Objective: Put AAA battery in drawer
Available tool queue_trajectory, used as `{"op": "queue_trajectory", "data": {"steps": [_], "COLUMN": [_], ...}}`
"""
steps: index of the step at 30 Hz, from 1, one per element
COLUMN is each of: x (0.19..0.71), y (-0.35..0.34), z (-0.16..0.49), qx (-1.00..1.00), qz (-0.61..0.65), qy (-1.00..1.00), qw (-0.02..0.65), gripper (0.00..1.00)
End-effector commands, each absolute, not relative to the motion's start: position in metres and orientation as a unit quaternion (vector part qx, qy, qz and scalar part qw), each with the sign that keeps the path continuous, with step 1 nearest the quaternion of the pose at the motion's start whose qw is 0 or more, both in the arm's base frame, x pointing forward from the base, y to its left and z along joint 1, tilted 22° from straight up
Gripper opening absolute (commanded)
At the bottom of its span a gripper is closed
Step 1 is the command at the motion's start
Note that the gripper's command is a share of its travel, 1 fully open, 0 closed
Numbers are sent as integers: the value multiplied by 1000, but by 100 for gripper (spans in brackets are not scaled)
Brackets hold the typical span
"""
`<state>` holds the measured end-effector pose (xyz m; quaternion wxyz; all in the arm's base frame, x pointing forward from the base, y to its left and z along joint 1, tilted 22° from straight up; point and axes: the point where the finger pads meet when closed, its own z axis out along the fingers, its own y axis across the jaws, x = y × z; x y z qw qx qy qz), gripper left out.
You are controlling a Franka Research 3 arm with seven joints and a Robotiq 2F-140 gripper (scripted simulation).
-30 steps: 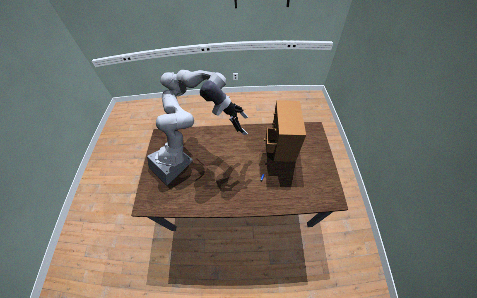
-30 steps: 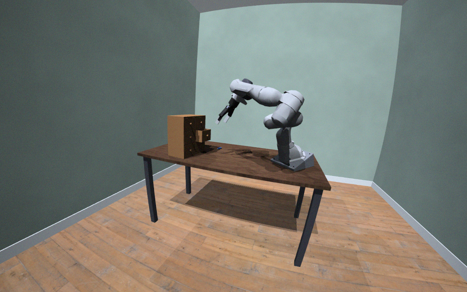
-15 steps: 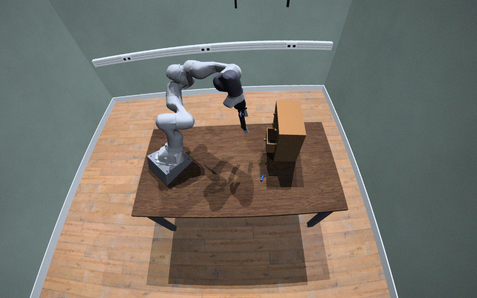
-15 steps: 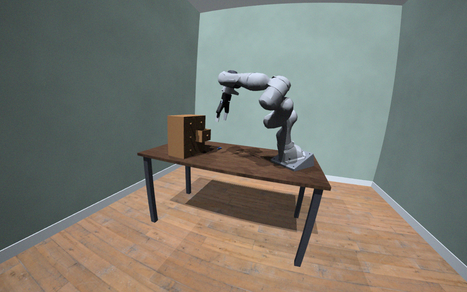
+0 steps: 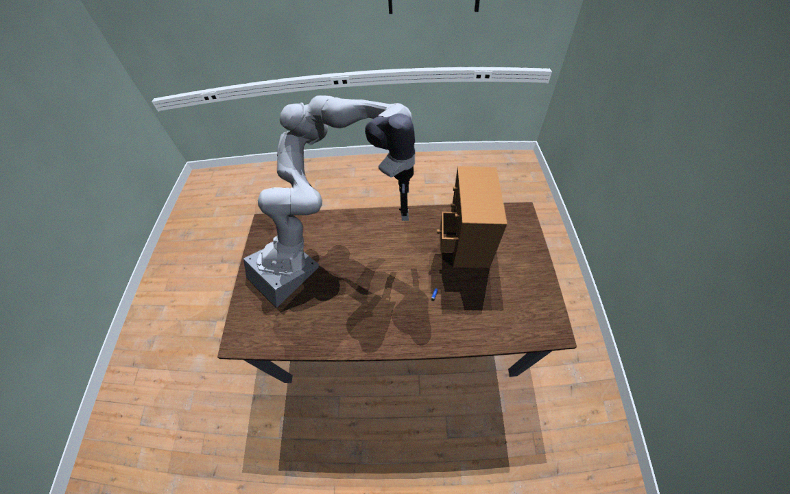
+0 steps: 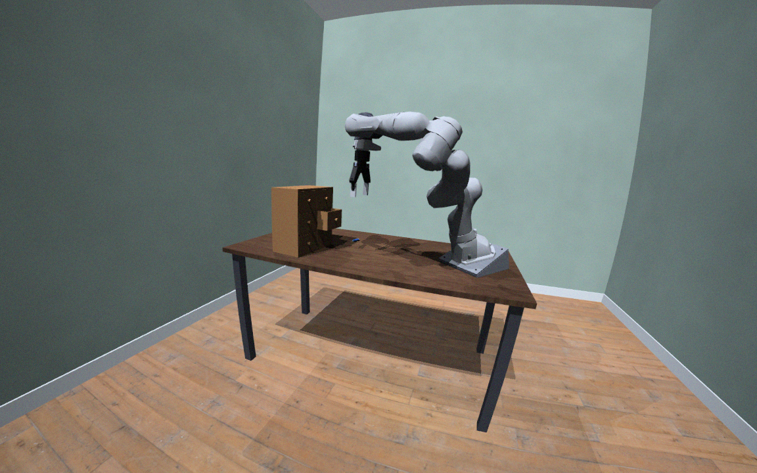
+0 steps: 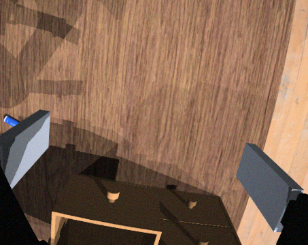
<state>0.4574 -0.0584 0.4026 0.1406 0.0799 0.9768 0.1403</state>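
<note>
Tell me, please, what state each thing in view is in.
Gripper: open, nothing held.
AAA battery: lying on the table.
Chest: upright.
Middle-row right drawer: pulled out.
Left-column drawers: shut.
Top right drawer: shut.
Bottom right drawer: shut.

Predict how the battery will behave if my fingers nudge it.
The battery is a slim cylinder lying on its side, so it would probably roll. Its casing looks smooth, so it may slip; it's likely stiff.
</note>
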Motion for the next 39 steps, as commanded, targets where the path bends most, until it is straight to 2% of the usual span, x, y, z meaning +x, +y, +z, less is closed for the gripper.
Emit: {"op": "queue_trajectory", "data": {"steps": [1,25,32,39], "x": [453,453,368,376], "y": [-55,-56,-54,-49], "z": [400,401,366,367], "qx": [91,89,91,72], "qz": [144,145,145,151], "qy": [977,977,977,974], "qw": [127,130,127,152], "gripper": [100,100,100,100]}}
